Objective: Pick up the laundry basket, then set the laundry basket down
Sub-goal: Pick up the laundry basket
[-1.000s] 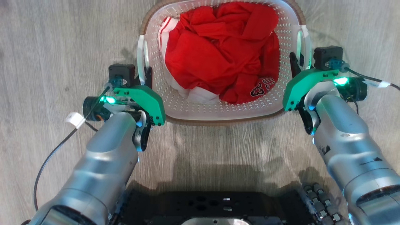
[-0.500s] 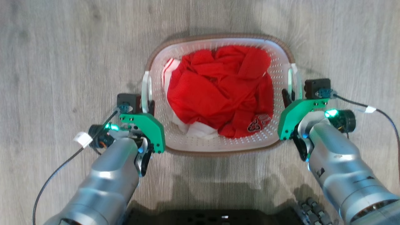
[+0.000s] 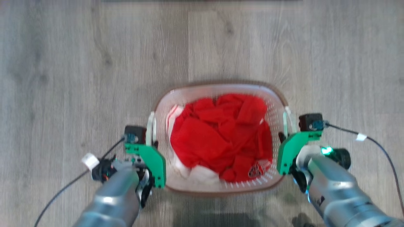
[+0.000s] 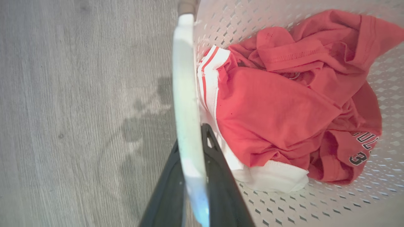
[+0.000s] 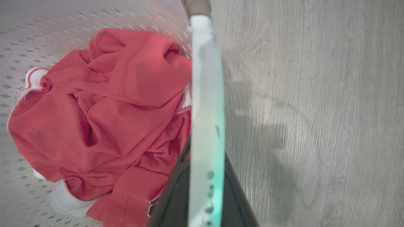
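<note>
Head view: laundry basket [image 3: 217, 186] gripped both sides; floor [image 3: 94, 63] surrounds rim.

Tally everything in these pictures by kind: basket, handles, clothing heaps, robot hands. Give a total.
Laundry basket: 1
Handles, left handle and right handle: 2
Heap of red-and-white clothing: 1
Hands, left hand and right hand: 2
Total: 6
</note>
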`<state>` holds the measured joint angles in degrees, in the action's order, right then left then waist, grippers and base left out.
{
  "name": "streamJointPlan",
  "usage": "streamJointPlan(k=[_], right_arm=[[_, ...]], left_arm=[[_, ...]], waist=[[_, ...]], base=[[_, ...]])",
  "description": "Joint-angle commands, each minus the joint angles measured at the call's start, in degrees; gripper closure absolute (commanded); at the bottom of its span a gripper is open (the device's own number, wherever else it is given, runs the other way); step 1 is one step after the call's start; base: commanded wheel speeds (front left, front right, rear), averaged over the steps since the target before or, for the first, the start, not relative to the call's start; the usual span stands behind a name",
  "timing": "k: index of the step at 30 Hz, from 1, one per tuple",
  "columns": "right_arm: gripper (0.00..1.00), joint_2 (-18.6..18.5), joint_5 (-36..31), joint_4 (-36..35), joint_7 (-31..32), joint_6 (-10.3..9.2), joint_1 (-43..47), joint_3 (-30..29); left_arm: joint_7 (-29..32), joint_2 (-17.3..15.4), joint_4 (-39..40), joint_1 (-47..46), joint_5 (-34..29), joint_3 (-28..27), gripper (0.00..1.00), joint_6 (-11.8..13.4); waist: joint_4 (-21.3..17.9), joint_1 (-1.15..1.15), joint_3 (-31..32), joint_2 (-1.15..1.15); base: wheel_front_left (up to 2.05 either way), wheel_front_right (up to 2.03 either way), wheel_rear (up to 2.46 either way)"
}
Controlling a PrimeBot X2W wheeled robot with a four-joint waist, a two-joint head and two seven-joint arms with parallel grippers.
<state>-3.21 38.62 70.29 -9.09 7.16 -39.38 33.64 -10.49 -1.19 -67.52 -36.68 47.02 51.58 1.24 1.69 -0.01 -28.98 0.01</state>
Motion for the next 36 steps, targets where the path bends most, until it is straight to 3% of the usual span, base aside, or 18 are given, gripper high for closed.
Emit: streamJointPlan(k=[1,19,36], right_arm=[[1.0,0.34,0.83,0.3,0.36,0.33,2.64,1.46],[1.0,0.34,7.57,0.99,7.09,0.33,10.22,10.03],[1.0,0.34,11.93,0.83,7.99,0.33,11.32,15.04]], left_arm=[[-0.37,-1.69,-0.47,1.27,0.59,-0.4,1.0,-0.08],[1.24,-1.69,-3.4,10.22,4.96,4.62,1.0,-1.26],[-1.2,-1.69,-4.87,13.47,6.03,7.06,1.0,-1.84]], waist=[[-0.4,0.01,3.31,-0.01],[-1.46,0.01,17.02,-0.01],[-2.12,0.01,21.46,-0.01]], base=[[0.0,0.0,0.0],[0.0,0.0,0.0],[0.0,0.0,0.0]])
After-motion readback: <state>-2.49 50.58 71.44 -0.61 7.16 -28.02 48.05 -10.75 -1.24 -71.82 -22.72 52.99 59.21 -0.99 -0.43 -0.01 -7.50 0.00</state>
